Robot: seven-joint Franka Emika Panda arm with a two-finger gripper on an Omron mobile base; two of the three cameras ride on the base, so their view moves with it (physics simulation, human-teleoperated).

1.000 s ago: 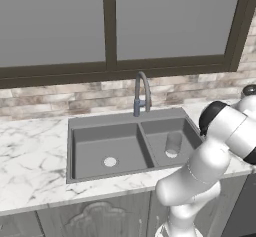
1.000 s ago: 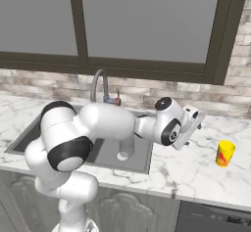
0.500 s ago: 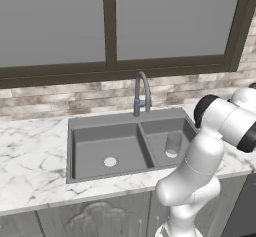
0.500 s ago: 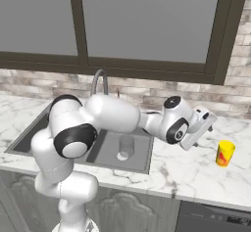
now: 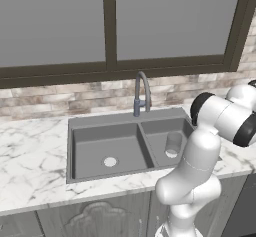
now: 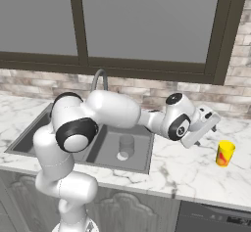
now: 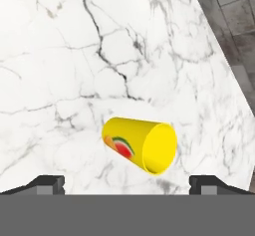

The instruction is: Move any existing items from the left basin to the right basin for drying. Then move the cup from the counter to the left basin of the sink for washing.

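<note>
The gripper point(image 7: 127, 182) hangs over the counter point(image 7: 60, 56), fingertips point(image 7: 47, 182) spread wide with nothing between them. Just ahead stands the cup point(image 7: 142, 145), upright with bare marble all round; it bears a small watermelon-slice picture, no readable writing. Well behind, the grey tumbler point(image 6: 126, 145) stands in the right basin point(image 6: 137, 160).

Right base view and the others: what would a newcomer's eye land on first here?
Probably the bright yellow cup, upright on the white marble counter right of the sink, with the open claw aimed at it. Next, the grey tumbler standing in the narrower right basin, while the wider left basin shows just its white drain.
</note>
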